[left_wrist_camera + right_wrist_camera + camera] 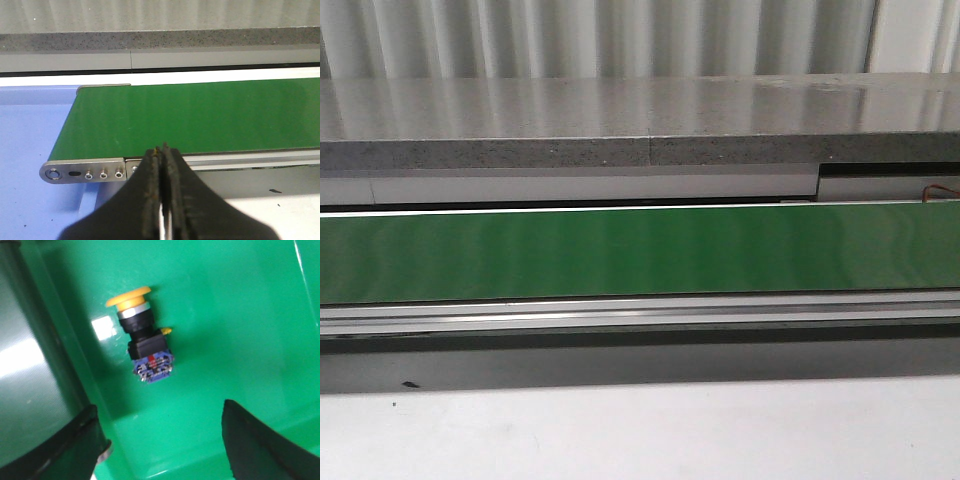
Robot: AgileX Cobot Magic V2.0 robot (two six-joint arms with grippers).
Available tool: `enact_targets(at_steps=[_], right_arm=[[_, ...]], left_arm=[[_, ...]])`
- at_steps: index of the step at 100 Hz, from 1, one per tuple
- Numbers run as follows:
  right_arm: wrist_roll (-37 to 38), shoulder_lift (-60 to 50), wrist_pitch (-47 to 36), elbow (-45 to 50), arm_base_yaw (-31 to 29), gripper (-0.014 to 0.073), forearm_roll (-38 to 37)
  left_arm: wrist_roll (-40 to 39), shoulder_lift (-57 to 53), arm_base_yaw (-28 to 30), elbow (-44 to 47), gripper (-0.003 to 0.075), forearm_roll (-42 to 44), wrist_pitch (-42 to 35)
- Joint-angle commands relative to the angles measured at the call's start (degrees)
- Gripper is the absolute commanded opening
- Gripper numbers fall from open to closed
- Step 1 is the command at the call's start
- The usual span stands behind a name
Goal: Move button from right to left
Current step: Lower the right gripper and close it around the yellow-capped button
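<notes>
The right gripper (160,440) is seen with its two fingers spread wide and nothing between them; one button (142,335) lies on its side at about 12 o'clock from them, on the floor of a green bin (240,315), yellow head pointing away. The left gripper (163,165) is pressed together and empty, and one green conveyor belt (200,115) is seen beyond its tips.

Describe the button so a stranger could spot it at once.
Look in the right wrist view, inside the green bin. The button lies on its side on the bin floor, ahead of the open right gripper. Its yellow mushroom head, black collar and blue contact block mark it.
</notes>
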Motion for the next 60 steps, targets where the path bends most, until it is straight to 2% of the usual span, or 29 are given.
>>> enact_targets(at_steps=[1,60], right_arm=[[-1.76,0.04,-0.31,-2.83,-0.40,0.0517,-0.70],[-5.16,12.43,-1.64,-4.99,-0.40,0.0517,-1.22]], left_arm=[[-0.42,-1.83,-0.17,2.31,-0.0020,-0.25,-4.40],[-0.42,-1.83,-0.17,2.31,-0.0020,-0.25,-4.40]])
